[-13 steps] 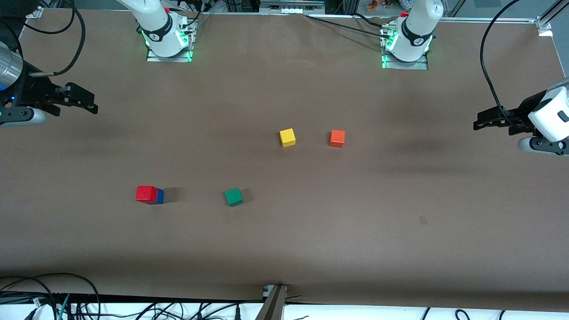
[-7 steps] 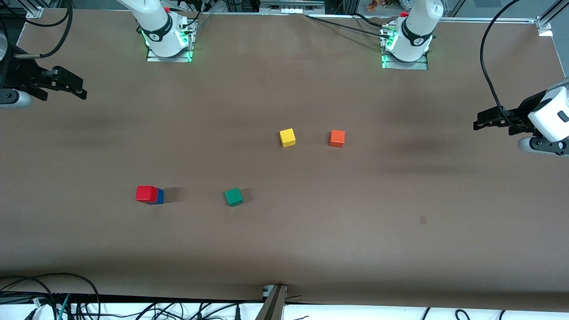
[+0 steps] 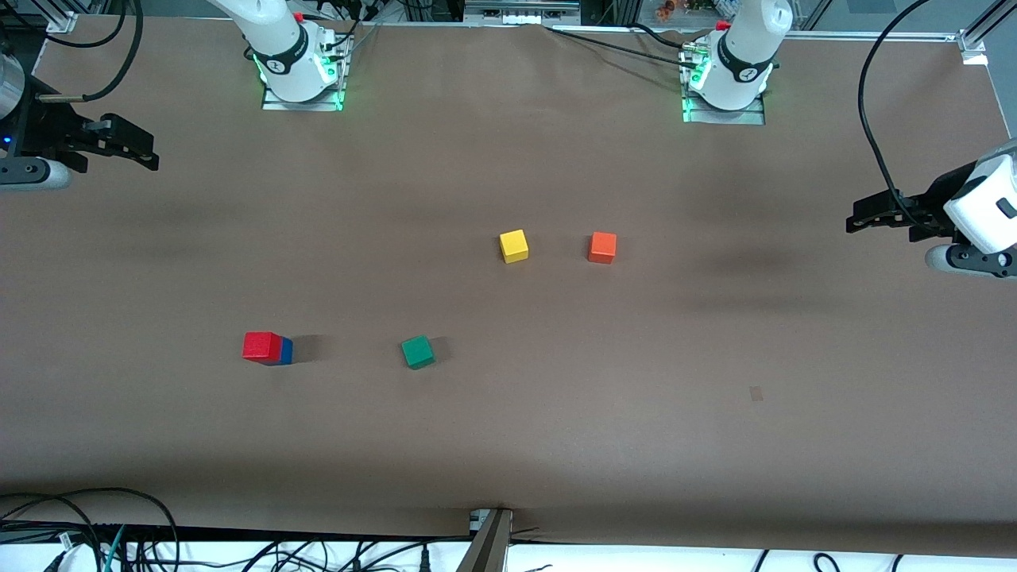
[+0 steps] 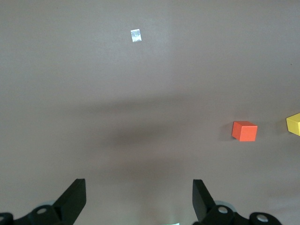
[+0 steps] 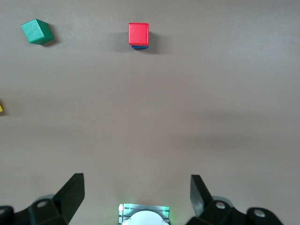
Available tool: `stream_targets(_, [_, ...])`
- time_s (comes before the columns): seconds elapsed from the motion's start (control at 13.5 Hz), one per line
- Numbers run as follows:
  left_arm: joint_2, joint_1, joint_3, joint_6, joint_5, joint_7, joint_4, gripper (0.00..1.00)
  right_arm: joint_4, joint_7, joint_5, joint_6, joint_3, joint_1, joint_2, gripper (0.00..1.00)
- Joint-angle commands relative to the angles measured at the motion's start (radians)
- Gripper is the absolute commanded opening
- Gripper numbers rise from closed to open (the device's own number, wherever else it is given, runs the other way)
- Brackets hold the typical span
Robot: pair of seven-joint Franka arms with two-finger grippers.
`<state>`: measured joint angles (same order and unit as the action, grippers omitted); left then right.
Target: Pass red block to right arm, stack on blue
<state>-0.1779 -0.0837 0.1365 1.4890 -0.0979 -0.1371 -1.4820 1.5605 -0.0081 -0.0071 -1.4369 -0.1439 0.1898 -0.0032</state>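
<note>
The red block [image 3: 262,346] sits squarely on the blue cube [image 3: 287,350], of which only one side face shows below it. The stack stands toward the right arm's end of the table; in the right wrist view the red block [image 5: 138,33] hides all of the blue cube but a thin sliver [image 5: 139,47]. My right gripper [image 3: 147,151] hangs open and empty over the table's edge at its own end, well away from the stack; its fingers [image 5: 72,190] stand wide apart. My left gripper [image 3: 854,218] waits open and empty over the table at its end, fingers [image 4: 75,194] spread.
A green cube [image 3: 418,351] lies beside the stack toward the middle. A yellow cube [image 3: 514,245] and an orange cube [image 3: 602,247] stand side by side farther from the front camera. A small tape mark [image 3: 755,392] is on the brown table cover. Cables run along the front edge.
My right gripper has drawn back from the table toward its own end and the robots' side, then settled. The left arm and all cubes are unmoved.
</note>
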Motion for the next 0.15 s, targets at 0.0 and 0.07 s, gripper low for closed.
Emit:
stream_targets(0.0, [-0.008, -0.004, -0.001, -0.018, 0.012, 0.005, 0.025, 1.00, -0.028, 0.007, -0.008, 0.010, 0.001, 0.016, 0.000, 1.00])
stream_targets(0.07, [-0.008, -0.004, -0.001, -0.018, 0.012, 0.005, 0.025, 1.00, -0.028, 0.007, -0.008, 0.015, 0.001, 0.016, 0.002, 1.00])
